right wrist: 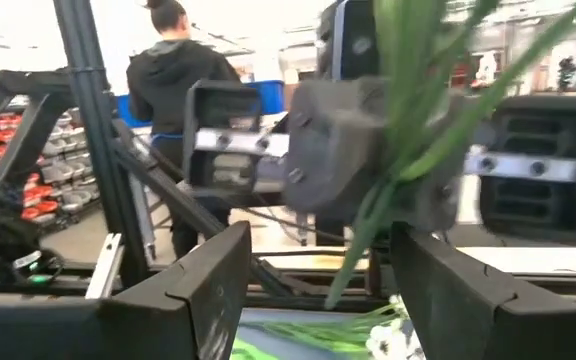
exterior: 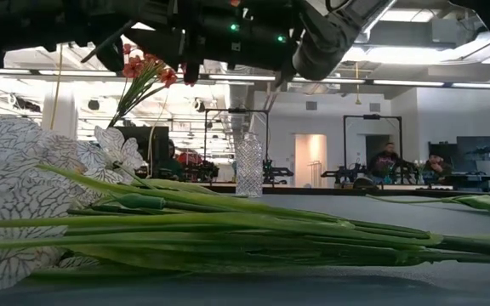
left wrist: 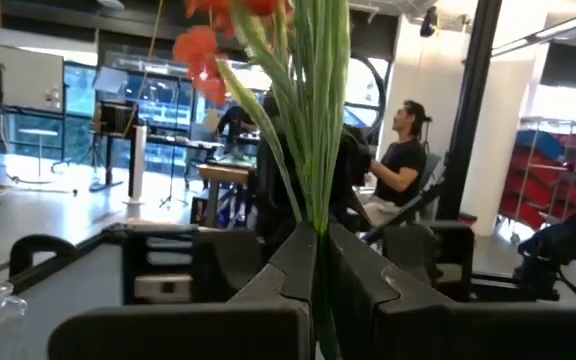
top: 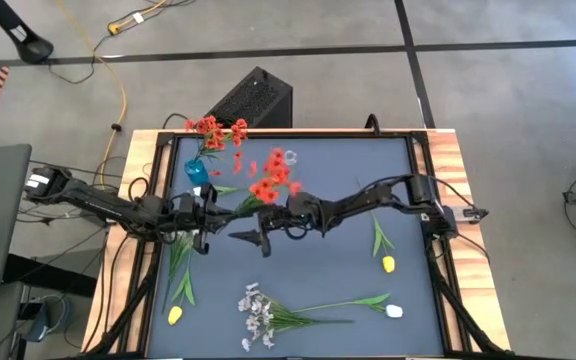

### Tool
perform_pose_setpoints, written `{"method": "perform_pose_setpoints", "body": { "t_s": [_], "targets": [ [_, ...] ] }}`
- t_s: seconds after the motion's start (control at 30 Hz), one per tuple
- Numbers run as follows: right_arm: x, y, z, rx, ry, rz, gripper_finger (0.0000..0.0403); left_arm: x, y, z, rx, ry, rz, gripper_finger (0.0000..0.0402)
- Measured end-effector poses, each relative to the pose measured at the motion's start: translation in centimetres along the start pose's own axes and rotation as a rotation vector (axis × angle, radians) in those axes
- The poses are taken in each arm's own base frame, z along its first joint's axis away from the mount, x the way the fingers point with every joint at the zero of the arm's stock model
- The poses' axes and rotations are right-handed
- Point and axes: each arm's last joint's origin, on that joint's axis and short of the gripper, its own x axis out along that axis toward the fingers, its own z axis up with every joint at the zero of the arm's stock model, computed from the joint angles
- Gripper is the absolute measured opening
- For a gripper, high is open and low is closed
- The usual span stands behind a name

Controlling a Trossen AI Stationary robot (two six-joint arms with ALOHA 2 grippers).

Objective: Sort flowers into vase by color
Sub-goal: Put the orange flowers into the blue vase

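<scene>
One red flower stem [left wrist: 313, 150] is clamped upright by the left gripper [left wrist: 320, 262]; the right gripper [right wrist: 313, 290], spread wide, is faced toward it, nearest.

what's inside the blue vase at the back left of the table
Red flowers stand in the blue vase, blossoms spilling over the table's back edge. How far the stems reach inside cannot be seen.

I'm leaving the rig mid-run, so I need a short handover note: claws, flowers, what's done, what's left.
Left claw: shut on a red flower stem, held up mid-table.
Right claw: open, facing it, holding nothing.
Done: one red bunch stands in the blue vase.
Clear vase: looks empty.
Left: yellow tulips, white tulip and white spray lie on the table.
</scene>
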Motion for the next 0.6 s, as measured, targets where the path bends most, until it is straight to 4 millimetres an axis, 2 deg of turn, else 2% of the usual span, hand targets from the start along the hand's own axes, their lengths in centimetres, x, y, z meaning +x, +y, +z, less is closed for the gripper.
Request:
{"method": "perform_pose_setpoints", "body": {
  "t_s": [0.2,0.6],
  "targets": [
    [0.06,-0.48,-0.81,0.014,0.100,-0.047,0.0264,-0.05,0.01,0.20,0.015,-0.013,0.002,0.0002],
    [0.11,-0.49,0.08,-0.026,0.008,-0.114,0.0264,0.18,0.21,0.07,0.002,-0.032,0.087,0.0002]
  ]
}}
